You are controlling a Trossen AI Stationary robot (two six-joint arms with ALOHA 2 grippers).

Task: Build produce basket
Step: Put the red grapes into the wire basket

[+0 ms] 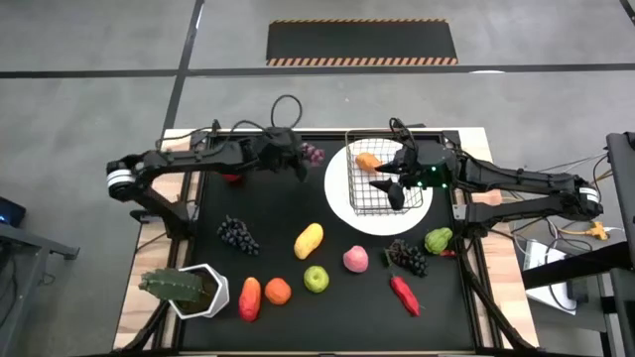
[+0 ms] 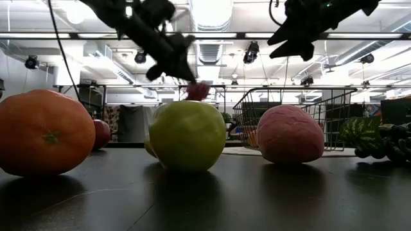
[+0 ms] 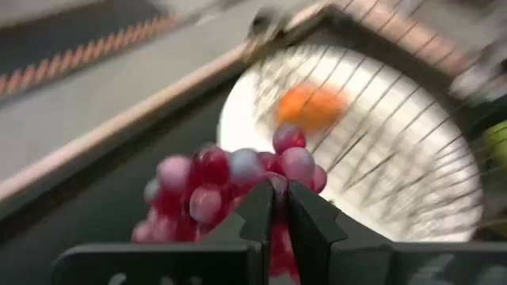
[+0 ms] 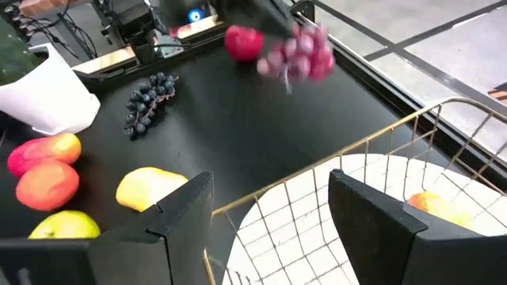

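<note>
High view shows the left gripper (image 1: 301,159) pinching the purple grapes (image 1: 314,153) aloft — the basket (image 1: 382,180) lies just rightward, under the spread right gripper (image 1: 389,185)
</note>
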